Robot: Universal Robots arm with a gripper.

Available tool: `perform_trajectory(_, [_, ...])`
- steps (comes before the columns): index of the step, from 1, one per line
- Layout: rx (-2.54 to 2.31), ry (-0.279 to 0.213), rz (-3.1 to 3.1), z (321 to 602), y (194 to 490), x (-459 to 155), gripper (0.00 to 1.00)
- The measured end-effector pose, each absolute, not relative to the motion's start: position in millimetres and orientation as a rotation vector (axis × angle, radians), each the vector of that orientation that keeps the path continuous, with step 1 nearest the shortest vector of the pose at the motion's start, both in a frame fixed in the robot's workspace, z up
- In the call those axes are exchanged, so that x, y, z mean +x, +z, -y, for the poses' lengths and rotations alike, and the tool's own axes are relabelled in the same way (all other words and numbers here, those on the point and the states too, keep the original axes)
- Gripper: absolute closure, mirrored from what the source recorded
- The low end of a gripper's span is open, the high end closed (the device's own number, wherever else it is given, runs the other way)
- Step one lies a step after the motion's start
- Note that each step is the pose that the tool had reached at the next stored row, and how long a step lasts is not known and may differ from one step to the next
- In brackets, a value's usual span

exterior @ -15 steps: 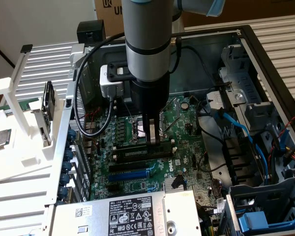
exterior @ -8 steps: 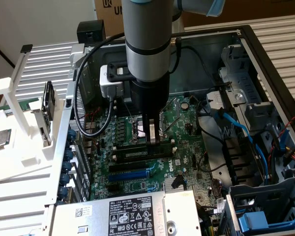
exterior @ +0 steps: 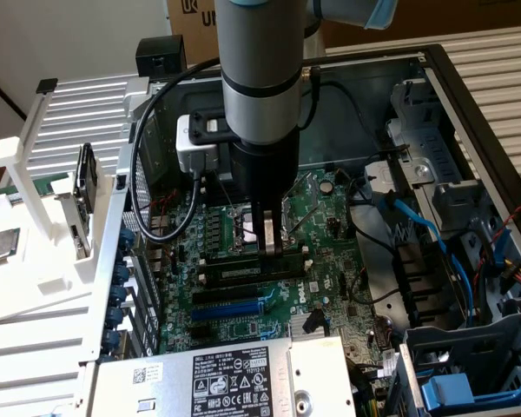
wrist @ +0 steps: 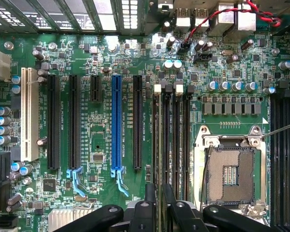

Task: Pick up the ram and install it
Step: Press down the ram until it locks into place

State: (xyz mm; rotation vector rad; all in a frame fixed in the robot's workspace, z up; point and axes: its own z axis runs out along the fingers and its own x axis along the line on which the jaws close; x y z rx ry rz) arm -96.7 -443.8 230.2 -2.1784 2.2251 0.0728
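Observation:
In the exterior view my gripper (exterior: 267,248) points straight down into the open computer case, with its fingertips just over the black memory slots (exterior: 247,261) of the green motherboard (exterior: 243,326). A long thin stick that looks like the ram (exterior: 243,273) stands on edge in one of those slots. In the wrist view the two black fingers (wrist: 147,212) sit slightly apart on either side of one slot of the slot bank (wrist: 176,140). The gripper (wrist: 160,209) is open and holds nothing.
The open processor socket (wrist: 230,176) lies right beside the slots. Expansion slots, one of them blue (wrist: 117,121), lie on the other side. A power supply (exterior: 217,378), blue cables (exterior: 417,221) and a drive cage (exterior: 469,365) crowd the case. A white rack (exterior: 35,261) holding a silver chip (exterior: 0,246) stands outside at the exterior view's left.

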Motion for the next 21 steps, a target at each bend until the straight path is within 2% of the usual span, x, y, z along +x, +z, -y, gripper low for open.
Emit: perform_trajectory(21, [-2.179,0.074,-2.226,443.8,238.4,-99.4,0.80])
